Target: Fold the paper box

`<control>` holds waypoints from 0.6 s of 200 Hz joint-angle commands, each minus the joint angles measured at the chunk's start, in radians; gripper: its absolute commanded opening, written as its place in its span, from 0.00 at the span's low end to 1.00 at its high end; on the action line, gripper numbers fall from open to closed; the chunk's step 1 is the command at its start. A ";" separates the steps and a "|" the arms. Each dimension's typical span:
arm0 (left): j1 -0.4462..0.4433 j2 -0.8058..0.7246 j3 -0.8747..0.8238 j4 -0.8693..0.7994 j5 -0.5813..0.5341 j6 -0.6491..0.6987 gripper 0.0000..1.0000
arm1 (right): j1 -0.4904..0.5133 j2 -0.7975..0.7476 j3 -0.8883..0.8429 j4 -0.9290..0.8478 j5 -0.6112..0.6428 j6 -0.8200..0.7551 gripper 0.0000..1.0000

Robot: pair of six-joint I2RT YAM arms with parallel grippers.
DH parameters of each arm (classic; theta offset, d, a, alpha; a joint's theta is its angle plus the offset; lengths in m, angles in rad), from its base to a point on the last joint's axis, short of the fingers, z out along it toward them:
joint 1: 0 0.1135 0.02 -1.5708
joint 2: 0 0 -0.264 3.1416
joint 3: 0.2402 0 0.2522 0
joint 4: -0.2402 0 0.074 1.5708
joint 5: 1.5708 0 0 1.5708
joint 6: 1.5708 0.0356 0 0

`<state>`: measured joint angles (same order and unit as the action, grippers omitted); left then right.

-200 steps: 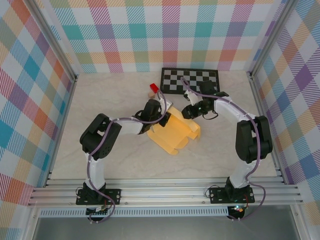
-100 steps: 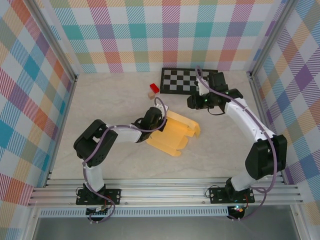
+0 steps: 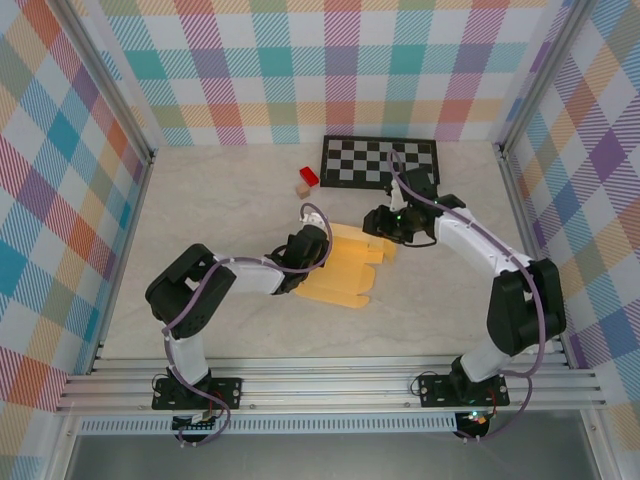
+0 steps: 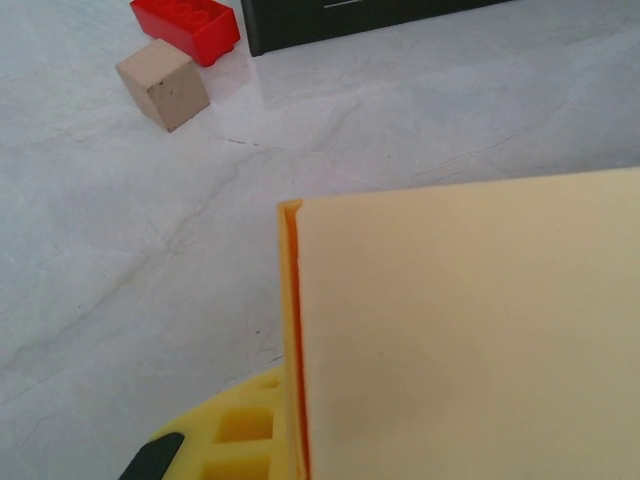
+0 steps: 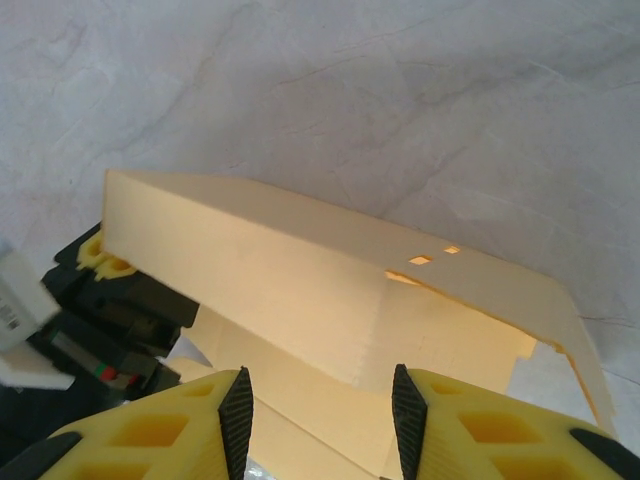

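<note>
The paper box [image 3: 345,268] lies in the middle of the bench [image 3: 220,200], a yellow-orange card sheet part-folded, with both arms reaching in on it. The left claw [image 3: 317,244] is at the box's left edge with its jaws pressed together, pinching the card. In the left wrist view a pale panel covers the lower right of the frame, and one yellow finger [image 4: 235,440] pokes out beneath its folded edge. The right claw [image 5: 320,400] is at the box's far right corner with its jaws spread. The gap between its fingers [image 5: 190,425] is plain, and the card sits just beyond them. From that wrist, one panel rises at a slant over a flatter panel underneath, with two small slots near its fold. Behind the box, a red block [image 3: 308,177] and a tan block [image 3: 300,188] sit just beside each other, near the checkerboard mat [image 3: 380,160].
</note>
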<state>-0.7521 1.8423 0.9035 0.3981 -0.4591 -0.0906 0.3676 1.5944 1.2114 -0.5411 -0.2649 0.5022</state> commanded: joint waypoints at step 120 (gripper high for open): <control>-0.042 -0.015 -0.025 -0.020 -0.098 -0.064 0.00 | 0.074 0.166 -0.018 0.276 -0.153 0.233 0.44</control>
<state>-0.7708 1.8351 0.8867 0.3935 -0.5381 -0.1532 0.4229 1.7409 1.2022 -0.3653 -0.3290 0.6518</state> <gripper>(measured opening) 0.088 0.438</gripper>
